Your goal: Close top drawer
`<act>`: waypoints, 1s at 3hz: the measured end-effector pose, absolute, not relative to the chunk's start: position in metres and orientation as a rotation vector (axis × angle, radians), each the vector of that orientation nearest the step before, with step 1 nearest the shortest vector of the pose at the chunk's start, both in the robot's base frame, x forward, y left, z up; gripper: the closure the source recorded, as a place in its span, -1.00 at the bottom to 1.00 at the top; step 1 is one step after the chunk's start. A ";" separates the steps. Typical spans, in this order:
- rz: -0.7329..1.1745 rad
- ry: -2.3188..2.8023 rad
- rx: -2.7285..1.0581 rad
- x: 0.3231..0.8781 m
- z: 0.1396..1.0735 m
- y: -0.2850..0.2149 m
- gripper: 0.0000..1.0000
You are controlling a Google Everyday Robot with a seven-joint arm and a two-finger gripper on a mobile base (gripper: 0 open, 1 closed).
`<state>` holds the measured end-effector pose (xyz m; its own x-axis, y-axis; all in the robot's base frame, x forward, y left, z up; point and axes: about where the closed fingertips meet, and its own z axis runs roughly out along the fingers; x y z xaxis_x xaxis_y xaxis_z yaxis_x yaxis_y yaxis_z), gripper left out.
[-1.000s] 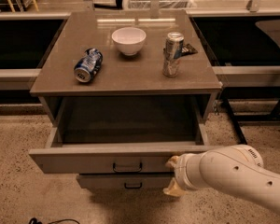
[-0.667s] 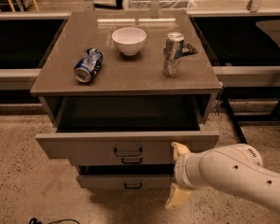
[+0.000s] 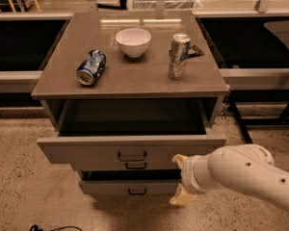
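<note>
The top drawer (image 3: 86, 150) of the grey-brown cabinet stands partly open, its dark inside showing under the cabinet top. Its flat front carries a small dark bail handle (image 3: 132, 156). My gripper (image 3: 178, 179) is at the right part of the drawer front, at the end of my white arm that comes in from the lower right. Its fingers are spread apart, one fingertip (image 3: 179, 160) against the drawer front and the other lower down, near the lower drawers. It holds nothing.
On the cabinet top (image 3: 130, 81) lie a blue can on its side (image 3: 91, 67), a white bowl (image 3: 133, 41) and an upright dented silver can (image 3: 178, 56). A lower drawer (image 3: 125, 187) sticks out slightly. Dark benches flank the cabinet. The floor is speckled.
The top drawer has slid inward and shows less of its inside. My gripper has stayed about where it was.
</note>
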<state>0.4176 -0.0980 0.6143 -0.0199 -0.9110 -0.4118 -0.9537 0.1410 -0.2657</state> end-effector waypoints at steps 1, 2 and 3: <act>0.172 1.903 -1.848 0.425 0.610 -0.088 0.01; 0.171 1.878 -1.862 0.457 0.602 -0.085 0.44; 0.149 1.877 -1.848 0.493 0.595 -0.089 0.42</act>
